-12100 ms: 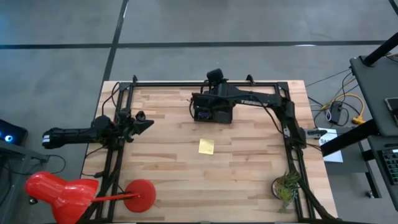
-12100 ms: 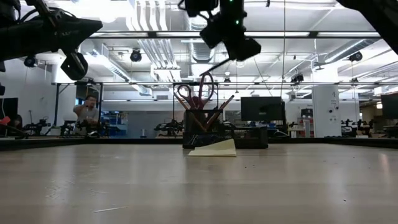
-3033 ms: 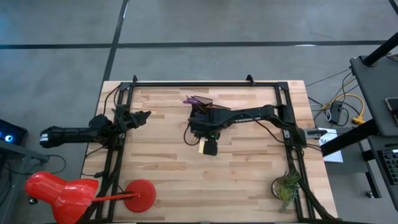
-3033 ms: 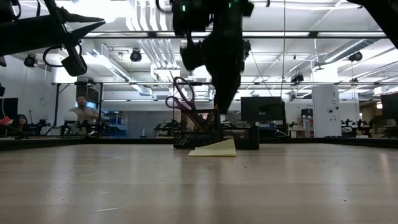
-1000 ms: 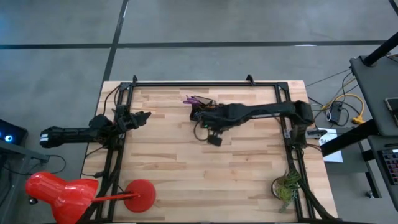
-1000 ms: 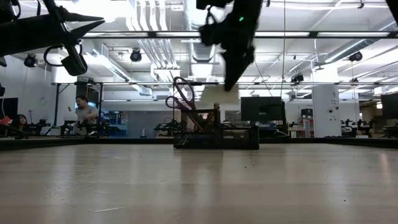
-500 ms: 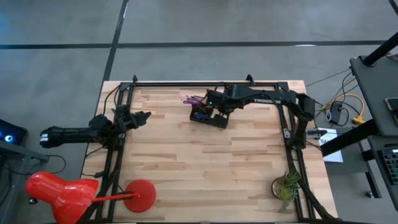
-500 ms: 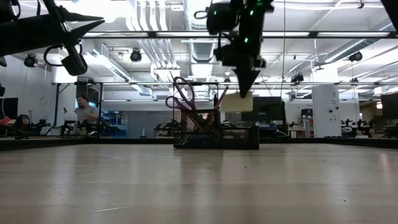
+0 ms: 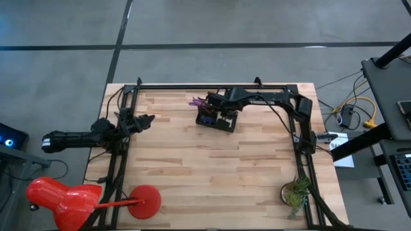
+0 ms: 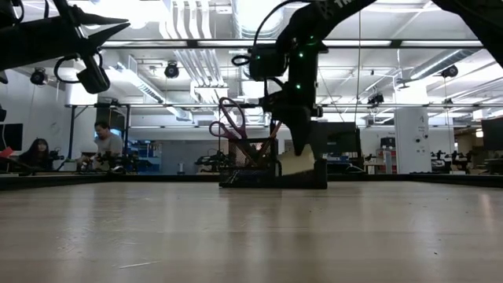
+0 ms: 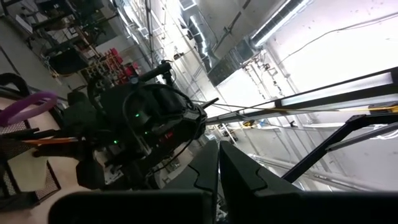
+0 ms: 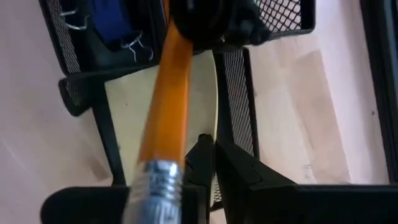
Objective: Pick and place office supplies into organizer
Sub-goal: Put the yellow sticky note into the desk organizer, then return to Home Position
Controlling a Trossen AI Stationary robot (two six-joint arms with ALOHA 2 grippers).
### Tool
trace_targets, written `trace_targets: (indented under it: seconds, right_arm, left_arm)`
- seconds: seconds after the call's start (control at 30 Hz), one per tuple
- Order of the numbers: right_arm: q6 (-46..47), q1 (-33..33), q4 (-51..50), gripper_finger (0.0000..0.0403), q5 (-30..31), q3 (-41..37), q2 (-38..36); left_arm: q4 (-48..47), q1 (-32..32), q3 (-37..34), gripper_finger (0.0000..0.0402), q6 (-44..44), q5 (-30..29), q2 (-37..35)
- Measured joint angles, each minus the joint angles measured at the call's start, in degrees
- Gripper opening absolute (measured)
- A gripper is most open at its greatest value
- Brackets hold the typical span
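Observation:
The black mesh organizer stands on the far middle of the table, with purple-handled scissors and pens upright in it. My right gripper reaches down into it from above, shut on the pale yellow sticky-note pad. In the right wrist view the pad lies inside a mesh-walled compartment. An orange pencil crosses in front of it, and small clips sit in the neighbouring compartment. My left gripper waits shut above the table's left side. My right gripper pinches the sticky-note pad by one edge between its two fingers. It comes from above, pointing down into the organizer. The pad sits low inside the compartment between the mesh walls; whether it rests on the bottom I cannot tell.
A small green plant stands at the table's near right corner. A red lamp stands on the table at its near left corner. Bare wooden tabletop spreads between the organizer and the near edge. People show in the room behind.
My right gripper carried the pad from above the table's middle toward the far edge, over the organizer, then went down. The pad, held well above the organizer a second ago, now sits down between its walls. The gripper stayed shut on it.

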Motion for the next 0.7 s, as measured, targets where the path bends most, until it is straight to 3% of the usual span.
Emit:
trace_targets:
  seconds: [0.33,0.7]
  right_arm:
    - [2.2,0.0,-2.2,0.0024,1.4,0.0,0.2]
    - [3.2,0.1,-4.2,0.0143,0.1,0.5,-0.1]
  left_arm:
    - [0.1,0.0,0.0,0.0000,0.0,0.0,-0.4]
    - [0.1,0.0,0.0,0.0000,0.0,0.0,-0.4]
